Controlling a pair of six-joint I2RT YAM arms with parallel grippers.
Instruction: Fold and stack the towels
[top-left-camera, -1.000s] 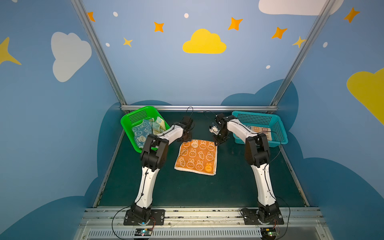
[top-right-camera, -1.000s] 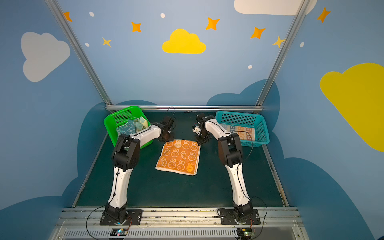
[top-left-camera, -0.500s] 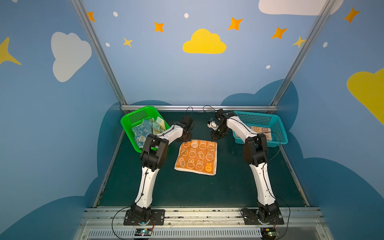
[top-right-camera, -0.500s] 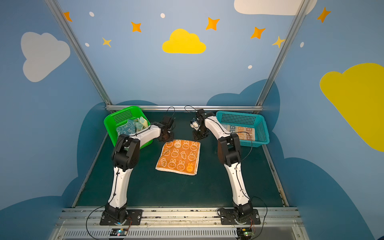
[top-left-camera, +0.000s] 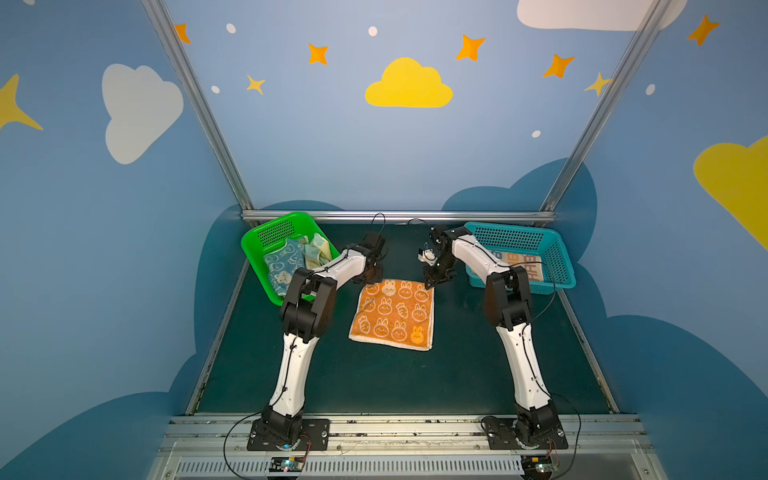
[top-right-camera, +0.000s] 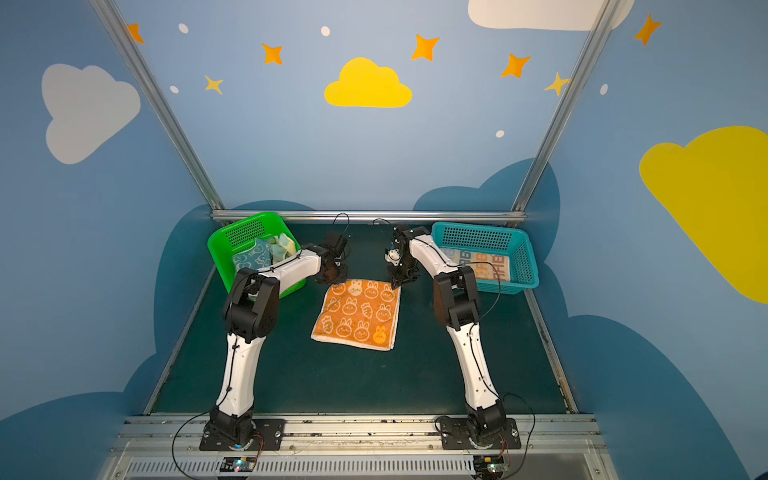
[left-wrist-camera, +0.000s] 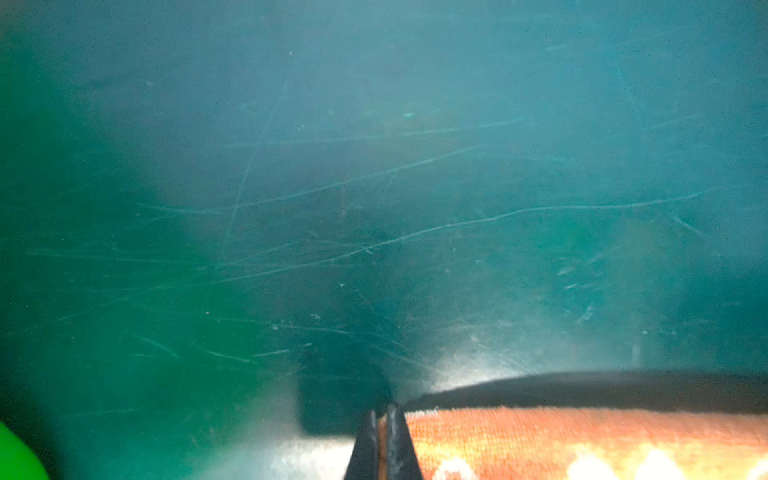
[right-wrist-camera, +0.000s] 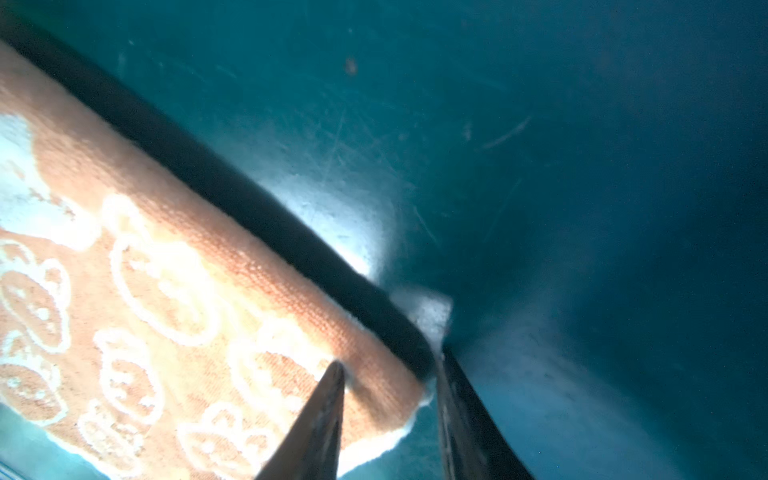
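Observation:
An orange towel (top-left-camera: 395, 316) (top-right-camera: 357, 316) with white rabbits and carrots lies spread flat mid-table. My left gripper (top-left-camera: 371, 279) (top-right-camera: 334, 279) (left-wrist-camera: 380, 415) is shut on the towel's far left corner, and orange cloth (left-wrist-camera: 582, 436) shows between its tips. At the far right corner my right gripper (top-left-camera: 430, 286) (top-right-camera: 395, 286) (right-wrist-camera: 390, 365) stands open. One of its fingers (right-wrist-camera: 328, 399) rests on the cloth (right-wrist-camera: 166, 270), the other just off its edge. More towels, blue (top-left-camera: 286, 262) and pale yellow (top-left-camera: 318, 249), lie crumpled in the green basket.
The green basket (top-left-camera: 266, 232) (top-right-camera: 232, 232) stands at the back left, close beside my left arm. A teal basket (top-left-camera: 557, 249) (top-right-camera: 521, 249) at the back right holds a folded orange-lettered towel (top-left-camera: 519, 264). A metal rail runs along the back edge.
My right gripper has shifted slightly sideways at the orange towel's far right corner, its jaws now around the corner. The left gripper and the towel have not moved.

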